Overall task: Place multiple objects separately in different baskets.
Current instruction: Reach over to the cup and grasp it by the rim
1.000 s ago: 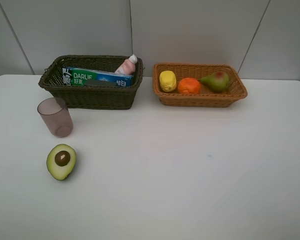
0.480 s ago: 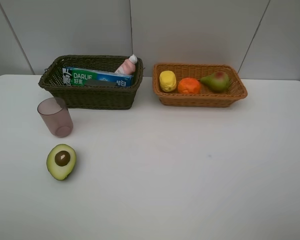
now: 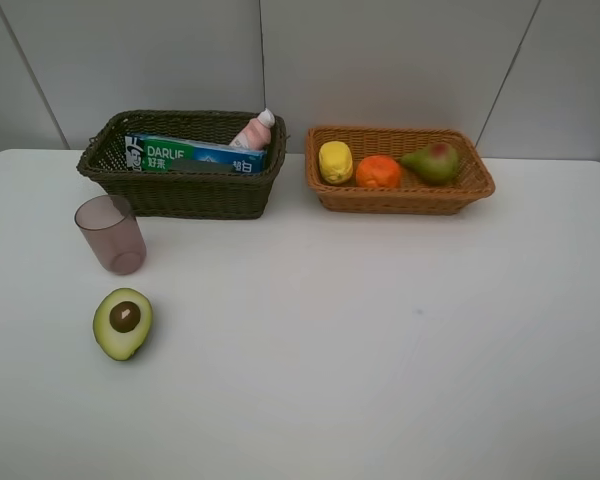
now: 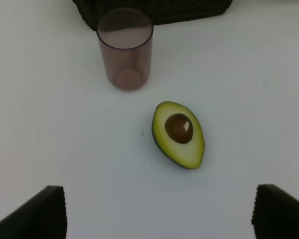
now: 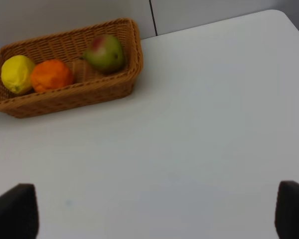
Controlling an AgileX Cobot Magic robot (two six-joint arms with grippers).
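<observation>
left wrist view has the left gripper (image 4: 162, 214) spread wide and holding nothing, its two dark fingers (image 4: 46, 215) well apart. the avocado (image 4: 178, 134) lies cut side up on the white table (image 3: 380, 330), ahead of the fingers and roughly in line with the gap between them, touching neither. past it the cup (image 4: 125, 50) stands upright and empty, close in front of the dark basket (image 3: 180, 195). exterior high view shows that basket holding the box (image 3: 190, 156), laid along it, with the pink bottle (image 3: 252, 131) leaning in its right corner, cap up. beside it sits the tan basket (image 3: 400, 198) with lemon (image 3: 335, 161), orange (image 3: 378, 172) and pear (image 3: 432, 161) in a row, the lemon and orange touching. right wrist view shows the right gripper (image 5: 154, 211) also released and empty, fingers wide over bare table, the tan basket far ahead and off to one side. neither arm shows in the exterior high view.
</observation>
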